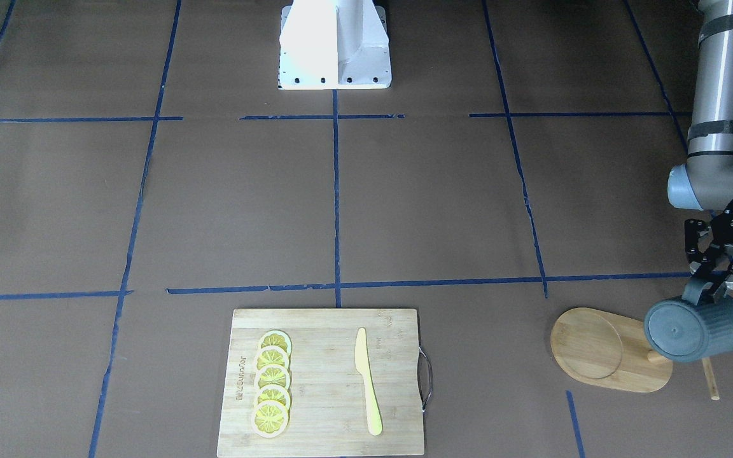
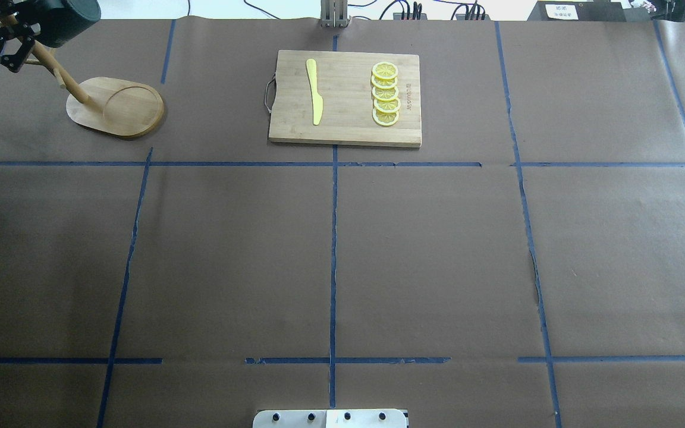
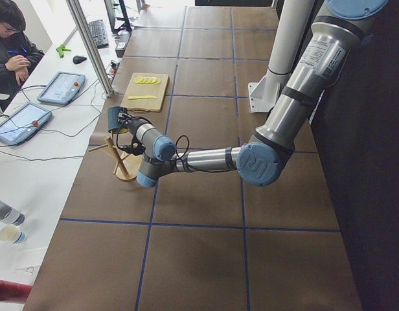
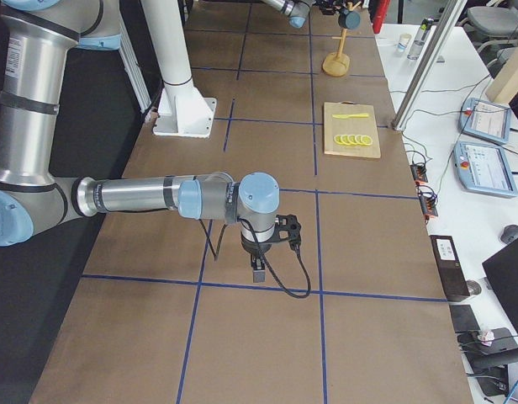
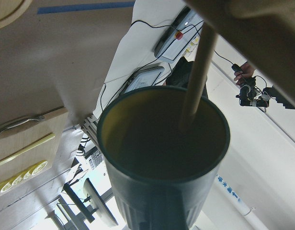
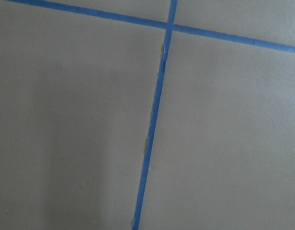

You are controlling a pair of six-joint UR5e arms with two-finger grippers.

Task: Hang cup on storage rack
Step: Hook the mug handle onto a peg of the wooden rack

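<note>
The cup (image 1: 694, 327) is dark grey-blue and ribbed, and lies on its side in the air with its bottom towards the front camera. My left gripper (image 1: 712, 284) is shut on its handle. It holds the cup at the top of the storage rack (image 1: 608, 350), a bamboo mug tree with an oval base. In the left wrist view a thin peg (image 5: 198, 72) ends inside the outline of the cup's mouth (image 5: 162, 139). In the overhead view the cup (image 2: 72, 18) is beside the pole (image 2: 57, 71). My right gripper (image 4: 257, 271) hangs low over the table; I cannot tell whether it is open or shut.
A bamboo cutting board (image 1: 325, 381) holds a yellow knife (image 1: 366, 381) and several lemon slices (image 1: 271, 391). The robot's white base (image 1: 335, 44) is at the far middle. Blue tape lines cross the brown table. An operator (image 3: 8, 39) sits beyond the table's edge.
</note>
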